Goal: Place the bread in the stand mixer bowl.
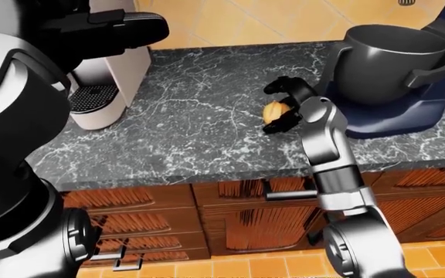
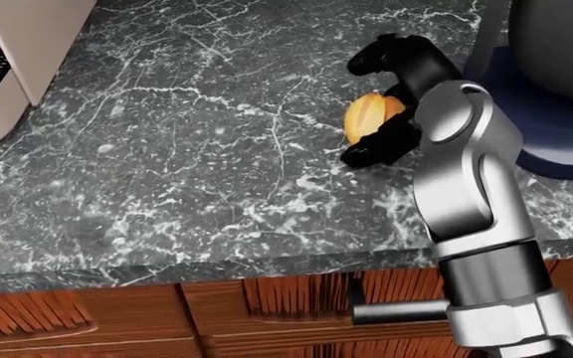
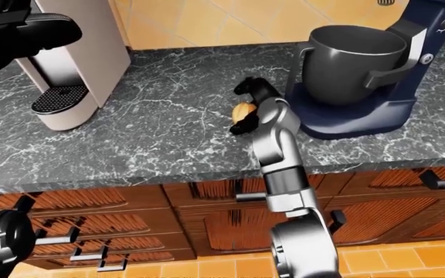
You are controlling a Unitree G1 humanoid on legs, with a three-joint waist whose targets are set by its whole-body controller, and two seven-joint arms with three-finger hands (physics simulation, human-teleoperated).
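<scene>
1. Looking down in the head view, the right hand (image 2: 378, 104) has its black fingers (image 2: 391, 51) curled about the bread (image 2: 368, 116) on the dark marble worktop (image 2: 187, 164): one group arches over the top of the loaf, another lies under its lower right side. Whether the fingers actually press on it I cannot tell. A broad part of the stand mixer's blue base (image 2: 555, 142) shows at the right edge.
2. The left-eye view adds the whole stand mixer bowl (image 1: 388, 61), grey and upright in its blue stand, just to the right of the hand. The bread sits outside the bowl, on the worktop.
3. The right-eye view shows the coffee machine (image 3: 72, 69) at the left, well apart from the bread. The left hand (image 3: 33, 32) is raised at the upper left, too close to read its fingers.
</scene>
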